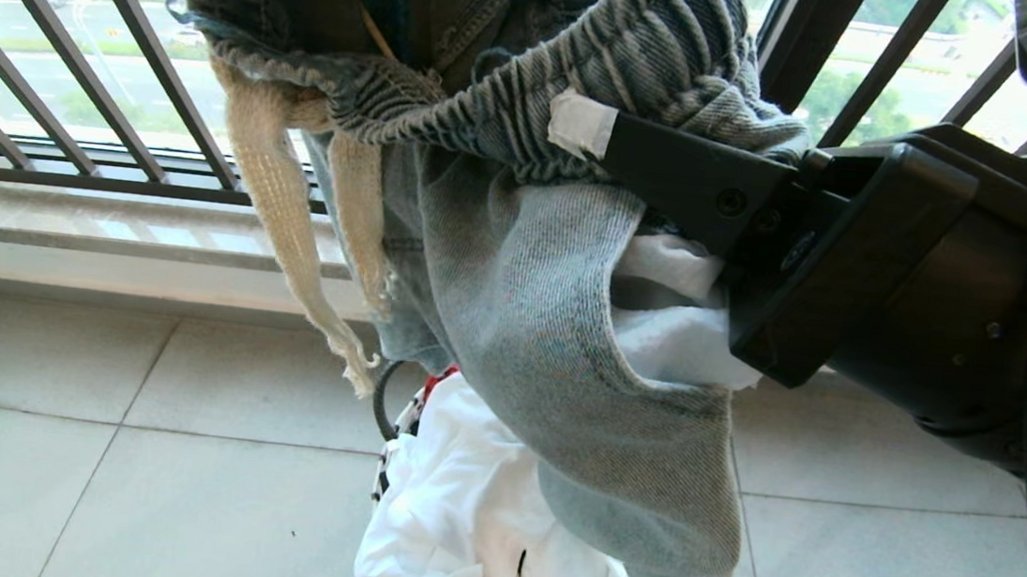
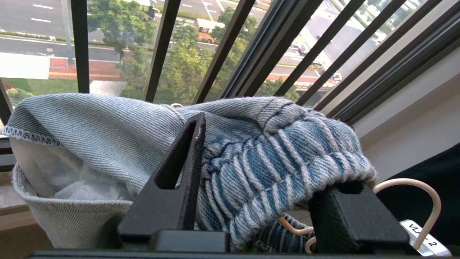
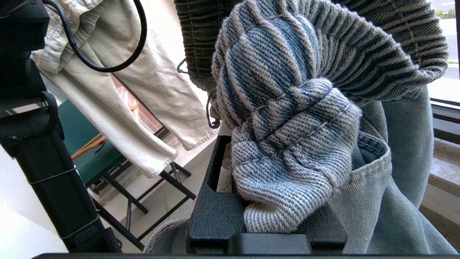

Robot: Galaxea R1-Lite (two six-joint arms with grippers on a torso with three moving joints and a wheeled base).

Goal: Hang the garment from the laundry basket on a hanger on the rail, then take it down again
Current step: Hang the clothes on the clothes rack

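The washed blue-grey denim shorts with ribbed elastic waistband (image 1: 516, 260) are seen hanging down the middle of the head view, with the waistband bunched across the upper centre and the cream fringed drawstring (image 1: 282, 200) dangling at centre left. The right end effector (image 1: 586, 126) is seen entering from the right of the frame, its fingers pressed together on the ribbed waistband; in the right wrist view a thick fold of that waistband (image 3: 287, 144) is pinched between the black fingers. In the left wrist view the left end effector (image 2: 266, 180) is shown with its fingers spread, the waistband (image 2: 273, 154) draped between and over them. A curved length of the thin cream-white wire hanger (image 2: 427, 194) is visible at the lower right of that view, just beside one finger.

Below the shorts, at lower centre of the head view, the small round basket with a white-and-dark patterned rim (image 1: 401, 428) is partly seen on the pale tiled floor (image 1: 85, 436), filled with crumpled white cloth (image 1: 472, 520). Open floor is seen to the left and right of the basket. The black barred window railing (image 1: 73, 67) closes off the upper edge of the scene, well behind the shorts.
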